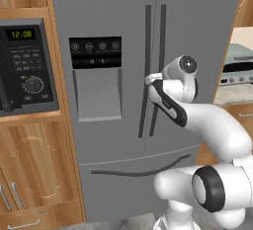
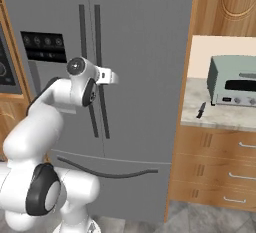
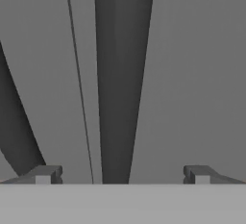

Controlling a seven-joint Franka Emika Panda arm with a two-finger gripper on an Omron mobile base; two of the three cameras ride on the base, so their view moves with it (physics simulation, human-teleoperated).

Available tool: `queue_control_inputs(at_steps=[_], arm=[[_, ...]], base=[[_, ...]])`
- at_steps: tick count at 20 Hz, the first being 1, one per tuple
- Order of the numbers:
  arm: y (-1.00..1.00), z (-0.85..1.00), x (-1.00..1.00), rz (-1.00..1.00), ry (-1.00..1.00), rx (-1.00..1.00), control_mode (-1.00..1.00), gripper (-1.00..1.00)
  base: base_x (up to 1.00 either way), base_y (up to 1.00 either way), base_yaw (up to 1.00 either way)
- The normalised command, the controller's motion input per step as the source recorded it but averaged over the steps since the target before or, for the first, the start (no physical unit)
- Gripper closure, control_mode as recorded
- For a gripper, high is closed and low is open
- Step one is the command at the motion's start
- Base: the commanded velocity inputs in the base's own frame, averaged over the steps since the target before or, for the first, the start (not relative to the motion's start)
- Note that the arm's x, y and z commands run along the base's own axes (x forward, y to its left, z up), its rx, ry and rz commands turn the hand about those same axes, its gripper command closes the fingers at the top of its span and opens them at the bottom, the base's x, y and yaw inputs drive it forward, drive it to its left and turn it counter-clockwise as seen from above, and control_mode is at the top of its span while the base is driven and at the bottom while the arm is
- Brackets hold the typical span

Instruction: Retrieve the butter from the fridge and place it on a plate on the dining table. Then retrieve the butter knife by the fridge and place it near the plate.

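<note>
- The gripper [image 3: 122,175] is standing with its jaws wide apart, holding nothing — the two dark fingertips [image 3: 45,174] are sitting either side of a long dark handle [image 3: 122,74] of the fridge [image 1: 123,140], not touching it.
- That handle is running straight ahead of the hand, between the tips; its long axis is vertical on the door.
- The fridge is looking smooth, grey and flat, both doors shut, with a black dispenser panel [image 1: 95,52] off to the hand's left.
- The butter knife [image 2: 200,110] — slim, dark — is lying well off to the hand's right on a pale stone counter [image 2: 220,118], beside a grey toaster oven [image 2: 233,81].
</note>
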Motion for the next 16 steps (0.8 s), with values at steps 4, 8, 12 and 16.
queue_control_inputs(at_steps=[4,8,12,16], arm=[[0.00,0.00,0.34,0.00,0.00,0.00,-1.00,-1.00],[0.00,0.00,0.38,0.00,0.00,0.00,-1.00,-1.00],[0.00,0.00,0.42,0.00,0.00,0.00,-1.00,-1.00],[0.00,0.00,0.38,0.00,0.00,0.00,-1.00,-1.00]], base=[[0.00,0.00,0.00],[0.00,0.00,0.00],[0.00,0.00,0.00],[0.00,0.00,0.00]])
